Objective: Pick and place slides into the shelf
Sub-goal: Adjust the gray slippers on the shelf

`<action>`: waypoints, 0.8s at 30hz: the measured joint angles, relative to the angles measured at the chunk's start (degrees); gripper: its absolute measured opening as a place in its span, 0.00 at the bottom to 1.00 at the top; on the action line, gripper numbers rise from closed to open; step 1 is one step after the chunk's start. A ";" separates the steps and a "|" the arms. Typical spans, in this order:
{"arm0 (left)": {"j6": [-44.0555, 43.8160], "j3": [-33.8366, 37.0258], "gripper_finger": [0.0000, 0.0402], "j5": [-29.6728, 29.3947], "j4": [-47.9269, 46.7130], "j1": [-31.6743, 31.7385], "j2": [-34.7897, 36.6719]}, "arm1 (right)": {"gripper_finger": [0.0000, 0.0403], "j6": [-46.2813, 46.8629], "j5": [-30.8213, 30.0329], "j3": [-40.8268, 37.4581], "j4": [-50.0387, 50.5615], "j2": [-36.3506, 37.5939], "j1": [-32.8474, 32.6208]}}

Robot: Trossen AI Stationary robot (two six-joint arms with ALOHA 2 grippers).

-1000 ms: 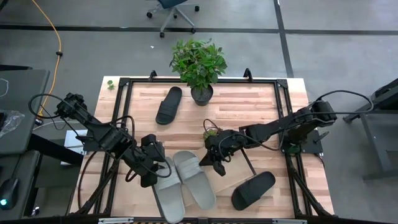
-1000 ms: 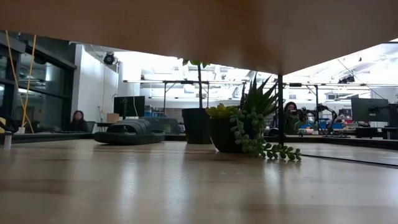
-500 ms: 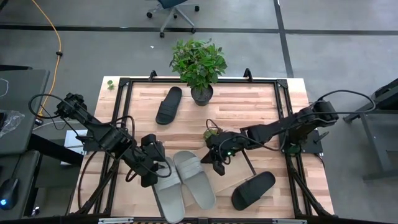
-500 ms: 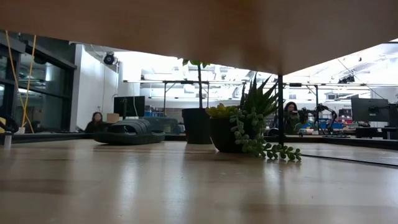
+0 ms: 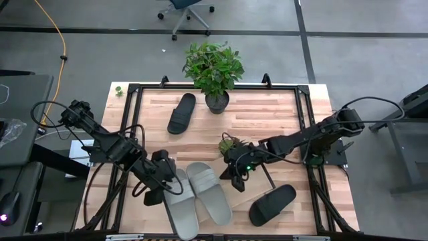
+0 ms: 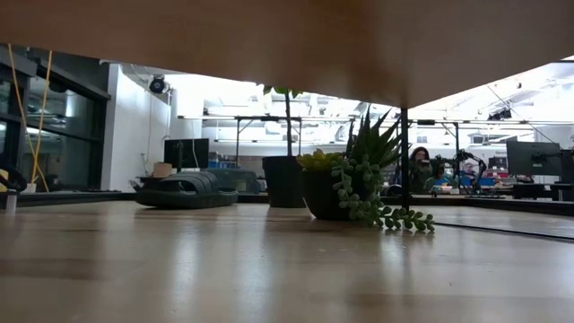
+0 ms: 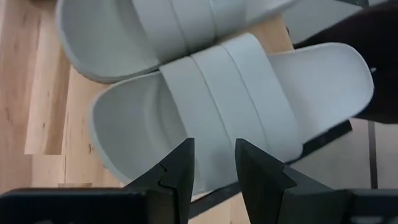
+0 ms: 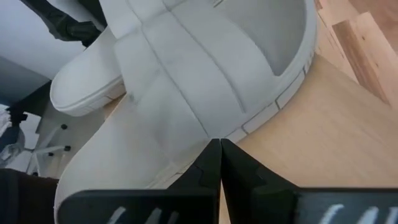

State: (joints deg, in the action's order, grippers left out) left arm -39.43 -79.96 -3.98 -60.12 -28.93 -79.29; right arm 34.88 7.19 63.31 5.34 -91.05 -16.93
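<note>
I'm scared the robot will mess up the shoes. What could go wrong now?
The left pincer sits half open at the rim of one grey slide, which touches the other grey slide. Moving one may drag its neighbour.

The right pincer is shut, its tip against that other slide's edge, so it may shove rather than lift.

The left grey slide reaches the table's near edge and could perhaps slip off.

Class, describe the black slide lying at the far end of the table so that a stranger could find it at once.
Start at the big leafy potted plant on the table's far edge. Just left of its dark pot lies a single black slide, angled on the pale wood. Unlike the other black slide near the front right and the two grey slides side by side at the front, it sits alone.
</note>
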 joint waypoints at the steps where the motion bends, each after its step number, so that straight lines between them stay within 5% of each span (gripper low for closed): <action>1: 0.10 0.00 0.26 0.47 0.00 0.00 -0.03 | 0.00 0.40 0.41 0.00 0.01 0.00 0.02; 16: 0.01 -0.02 0.01 5.24 -2.94 0.04 -2.55 | 0.00 0.85 12.18 0.02 0.09 0.07 -0.07; 24: -1.32 0.00 0.07 -1.63 -1.10 0.04 0.27 | 0.00 0.06 14.54 0.02 0.91 0.07 -1.55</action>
State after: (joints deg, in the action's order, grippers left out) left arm -40.75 -79.96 -5.60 -61.22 -28.88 -79.02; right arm 34.94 21.73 63.33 6.25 -90.98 -18.47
